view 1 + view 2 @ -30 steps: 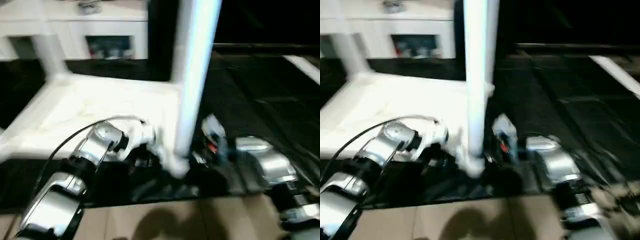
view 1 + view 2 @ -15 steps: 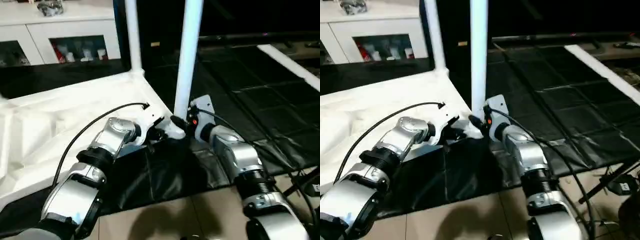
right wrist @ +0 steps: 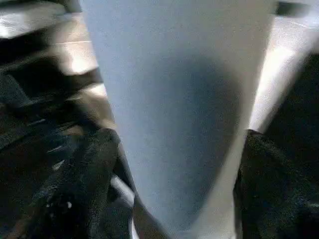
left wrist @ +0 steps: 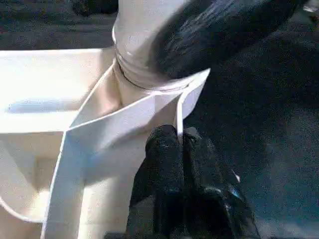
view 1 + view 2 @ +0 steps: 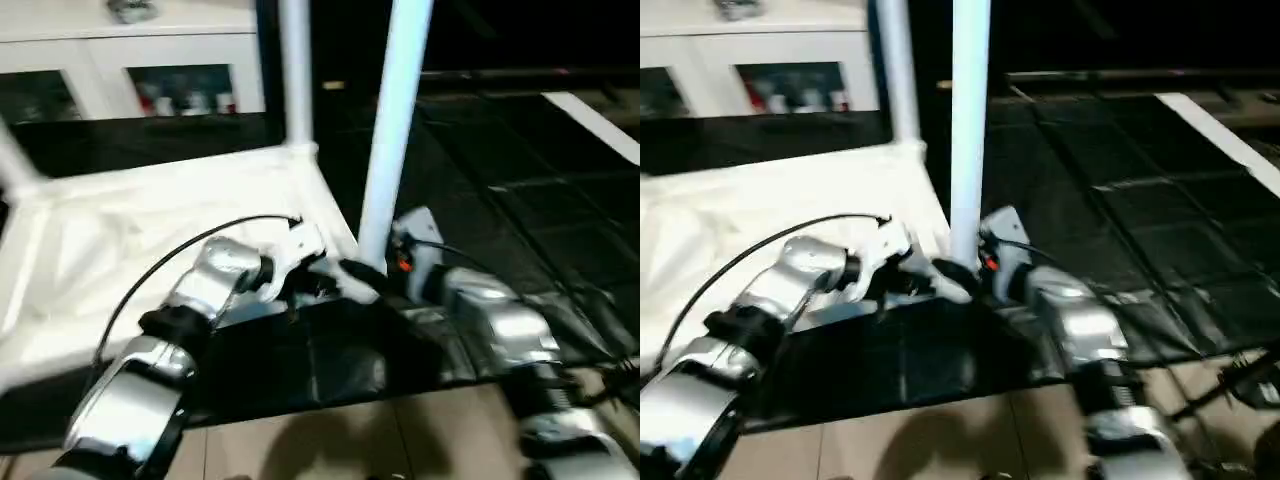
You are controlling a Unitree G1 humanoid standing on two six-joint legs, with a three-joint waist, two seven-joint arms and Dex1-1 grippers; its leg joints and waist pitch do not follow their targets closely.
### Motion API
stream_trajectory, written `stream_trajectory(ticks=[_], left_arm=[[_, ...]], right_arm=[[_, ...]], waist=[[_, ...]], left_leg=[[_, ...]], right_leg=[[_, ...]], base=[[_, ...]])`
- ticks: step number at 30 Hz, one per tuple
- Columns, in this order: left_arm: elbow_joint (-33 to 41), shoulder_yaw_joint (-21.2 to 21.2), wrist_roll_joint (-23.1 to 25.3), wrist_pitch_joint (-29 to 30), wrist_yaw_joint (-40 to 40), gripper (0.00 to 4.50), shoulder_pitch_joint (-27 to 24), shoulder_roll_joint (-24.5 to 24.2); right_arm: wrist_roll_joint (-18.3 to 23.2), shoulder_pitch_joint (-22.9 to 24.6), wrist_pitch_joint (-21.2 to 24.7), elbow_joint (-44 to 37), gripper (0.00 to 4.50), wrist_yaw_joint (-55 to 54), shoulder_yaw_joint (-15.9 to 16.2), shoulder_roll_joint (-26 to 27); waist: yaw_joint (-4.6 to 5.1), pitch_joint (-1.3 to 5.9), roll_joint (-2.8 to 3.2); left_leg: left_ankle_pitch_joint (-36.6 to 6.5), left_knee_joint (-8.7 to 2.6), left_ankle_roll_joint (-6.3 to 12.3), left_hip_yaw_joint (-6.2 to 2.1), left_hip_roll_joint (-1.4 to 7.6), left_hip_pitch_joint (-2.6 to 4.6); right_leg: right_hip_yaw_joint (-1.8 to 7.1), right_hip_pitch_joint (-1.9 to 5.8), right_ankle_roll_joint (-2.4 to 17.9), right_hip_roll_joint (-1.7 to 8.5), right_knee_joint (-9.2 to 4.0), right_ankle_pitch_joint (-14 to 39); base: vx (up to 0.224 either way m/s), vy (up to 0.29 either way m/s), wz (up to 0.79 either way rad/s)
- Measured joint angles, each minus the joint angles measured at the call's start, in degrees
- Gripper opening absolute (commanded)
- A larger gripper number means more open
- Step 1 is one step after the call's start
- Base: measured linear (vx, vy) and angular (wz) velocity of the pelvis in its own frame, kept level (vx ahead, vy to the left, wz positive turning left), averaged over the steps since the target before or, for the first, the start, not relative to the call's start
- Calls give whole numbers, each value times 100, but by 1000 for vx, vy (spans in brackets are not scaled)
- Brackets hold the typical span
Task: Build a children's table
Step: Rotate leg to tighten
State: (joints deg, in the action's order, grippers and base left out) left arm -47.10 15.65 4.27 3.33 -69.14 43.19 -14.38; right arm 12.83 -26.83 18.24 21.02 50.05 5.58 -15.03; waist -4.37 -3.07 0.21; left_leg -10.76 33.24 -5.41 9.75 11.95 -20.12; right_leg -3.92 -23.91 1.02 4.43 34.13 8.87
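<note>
With three legs upright in the upturned tabletop [image 5: 150, 220], the left gripper [image 4: 178, 144] pinches its corner rim while the right gripper [image 3: 174, 164] brackets the nearest leg [image 5: 395, 130], fingers apart.

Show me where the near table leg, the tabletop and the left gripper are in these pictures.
near table leg [image 5: 393, 130], left eye view, middle of the upright white tube.
tabletop [image 5: 120, 235], left eye view, its upturned ribbed underside.
left gripper [image 4: 178, 144], left wrist view, black fingertips pinching the tabletop's corner wall.

Two upright legs [image 5: 393, 130] wall off the tabletop [image 5: 130, 230] corner.
</note>
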Motion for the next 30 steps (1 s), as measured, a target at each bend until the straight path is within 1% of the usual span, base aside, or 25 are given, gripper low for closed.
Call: stream_trajectory(ticks=[1, 2, 3, 4, 6, 9, 10, 14, 15, 16, 19, 20, 21, 24, 27, 30], left_arm=[[4, 11, -6, -21, -92, 0, -6, -19], [30, 27, -12, -56, -195, 0, -12, -30], [59, 59, -14, -86, -341, 0, -30, -70], [131, 120, -33, -134, -580, 0, -67, -130], [198, 219, -87, -274, -936, 0, -168, -248], [198, 363, -50, -552, -1259, 0, -168, -390], [198, 427, -21, -650, -1341, 0, -165, -410], [196, 591, 63, -975, -1555, 0, -144, -461], [196, 636, 74, -1055, -1598, 0, -132, -480], [196, 662, 85, -1106, -1638, 0, -121, -498], [196, 684, 116, -1215, -1705, 0, -81, -533], [196, 687, 116, -1247, -1715, 0, -81, -539], [195, 692, 117, -1269, -1718, 0, -81, -542], [195, 702, 118, -1322, -1717, 0, -82, -547], [195, 709, 116, -1331, -1719, 0, -82, -552], [191, 711, 114, -1351, -1718, 0, -82, -555]], right_arm=[[26, 16, 6, -60, 382, 151, 13, -50], [76, 63, 11, -190, 382, 374, 101, -160], [125, 128, 11, -353, 382, 681, 207, -296], [166, 212, 11, -517, 382, 1039, 309, -541], [251, 293, 8, -630, 382, 1662, 433, -863], [261, 288, -71, -626, 382, 2193, 609, -1032], [261, 286, -100, -608, 358, 2347, 639, -1076], [262, 162, -154, -423, 346, 2824, 773, -1209], [266, 105, -162, -376, 316, 2949, 825, -1242], [273, 50, -167, -307, 316, 3044, 854, -1246], [279, -58, -257, -149, 286, 3203, 869, -1232], [279, -100, -268, -69, 286, 3260, 873, -1218], [277, -141, -289, 0, 266, 3303, 886, -1213], [240, -240, -365, 133, 254, 3332, 932, -1207], [240, -253, -388, 197, 219, 3356, 924, -1179], [237, -274, -403, 230, 206, 3360, 926, -1160]], waist=[[-25, 0, 1], [-58, -1, 2], [-89, -1, 3], [-125, -2, 5], [-160, -1, 5], [-192, -1, 5], [-203, -1, 5], [-218, -1, 4], [-221, 0, 2], [-221, 0, 1], [-228, 0, 1], [-227, 0, -1], [-228, 0, -1], [-231, 0, -6], [-230, 1, -7], [-230, 1, -7]], left_leg=[[0, 6, -1, 0, 1, -1], [-1, 12, -1, 0, 1, -3], [-1, 18, -1, 0, 1, -4], [-1, 19, 0, 0, 1, -8], [-1, 26, 1, 2, 2, -7], [0, 35, 2, 0, 3, -1], [1, 37, 3, 0, 3, 1], [4, 43, 8, 0, 2, 5], [5, 43, 9, 0, 3, 5], [5, 44, 10, 0, 3, 5], [6, 43, 11, 0, 3, 3], [6, 43, 11, 0, 3, 2], [5, 42, 11, 0, 3, 2], [5, 41, 11, 0, 3, 1], [5, 40, 11, 0, 3, 1], [5, 39, 11, 0, 3, 2]], right_leg=[[0, 0, 0, 0, 2, 0], [1, 0, 0, 1, 3, -1], [2, 3, 0, 2, 4, -1], [3, 6, -1, 4, 0, 0], [5, 15, -3, 4, 1, 1], [5, 27, -3, 5, 6, 1], [6, 33, -3, 6, 5, 1], [10, 58, -10, 12, 1, 5], [9, 61, -11, 12, 1, 6], [9, 61, -11, 12, 1, 6], [8, 61, -16, 14, 1, 9], [7, 60, -16, 14, 1, 10], [7, 60, -18, 14, 1, 11], [5, 60, -20, 14, 1, 12], [5, 60, -23, 14, 1, 14], [4, 60, -25, 14, 2, 15]], base=[[0, 0, 0], [0, 0, 0], [0, 0, 0], [0, 0, 0], [0, 0, 0], [0, 0, 0], [0, 0, 0], [0, 0, 0], [0, 0, 0], [0, 0, 0], [0, 0, 0], [0, 0, 0], [0, 0, 0], [0, 0, 0], [0, 0, 0], [0, 0, 0]])
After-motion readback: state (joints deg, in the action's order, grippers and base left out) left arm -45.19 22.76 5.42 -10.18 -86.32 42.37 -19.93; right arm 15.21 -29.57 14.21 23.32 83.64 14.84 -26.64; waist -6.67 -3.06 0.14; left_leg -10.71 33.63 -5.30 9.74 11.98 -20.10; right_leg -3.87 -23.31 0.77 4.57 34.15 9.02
